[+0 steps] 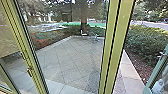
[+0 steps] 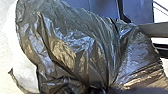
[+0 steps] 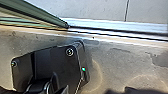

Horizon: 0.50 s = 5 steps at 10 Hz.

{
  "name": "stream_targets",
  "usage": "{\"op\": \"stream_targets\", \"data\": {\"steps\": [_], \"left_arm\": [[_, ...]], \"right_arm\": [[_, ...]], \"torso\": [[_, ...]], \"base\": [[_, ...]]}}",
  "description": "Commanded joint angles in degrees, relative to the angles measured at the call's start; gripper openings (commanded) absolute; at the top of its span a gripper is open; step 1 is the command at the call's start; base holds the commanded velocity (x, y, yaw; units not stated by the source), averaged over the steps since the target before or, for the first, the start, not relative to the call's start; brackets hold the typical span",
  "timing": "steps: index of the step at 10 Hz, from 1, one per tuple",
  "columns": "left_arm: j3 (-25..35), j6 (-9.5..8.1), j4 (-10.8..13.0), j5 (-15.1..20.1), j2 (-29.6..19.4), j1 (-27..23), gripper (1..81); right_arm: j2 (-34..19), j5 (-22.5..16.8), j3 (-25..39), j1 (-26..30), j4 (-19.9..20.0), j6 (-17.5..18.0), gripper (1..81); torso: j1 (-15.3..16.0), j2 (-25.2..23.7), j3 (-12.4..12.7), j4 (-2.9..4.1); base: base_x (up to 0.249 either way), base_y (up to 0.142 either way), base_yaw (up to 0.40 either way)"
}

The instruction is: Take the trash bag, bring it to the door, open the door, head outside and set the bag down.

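The black trash bag [image 2: 75,47] hangs crumpled and shiny close to the camera in the left wrist view, its folds drawn together low in that picture. Something white shows beside it. Upright yellow-green door frames [image 1: 111,47] with glass between them stand before me in the head view. At the far right, a green-framed door leaf [image 1: 156,72] stands at an angle, with a handle on it. In the right wrist view, the lower edge of a green frame [image 3: 37,15] meets a pale threshold strip [image 3: 112,33].
Outside lies a paved yard [image 1: 67,60] with a tree trunk at its far side. A hedge [image 1: 147,42] and a strip of bare soil run along the right. Another planted bed [image 1: 41,41] borders the left. Grey floor [image 3: 120,60] adjoins the threshold.
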Motion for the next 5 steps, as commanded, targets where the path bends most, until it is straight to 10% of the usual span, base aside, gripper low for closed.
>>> {"op": "stream_targets", "data": {"steps": [1, 5], "left_arm": [[0.18, 0.19, -0.2, 4.25, -0.32, -1.9, 1.0], [0.1, 0.19, -0.12, 2.32, -0.49, -2.6, 1.0]], "right_arm": [[5.09, 5.74, -3.59, -4.62, -0.88, -0.65, 81.1], [11.95, 13.03, -8.34, -13.14, -1.76, -2.14, 81.1]], "torso": [[0.0, 0.0, 0.0, 0.0], [0.0, 0.0, 0.02, 0.0]], "base": [[0.0, 0.0, 0.0], [0.0, 0.0, 0.0]]}}
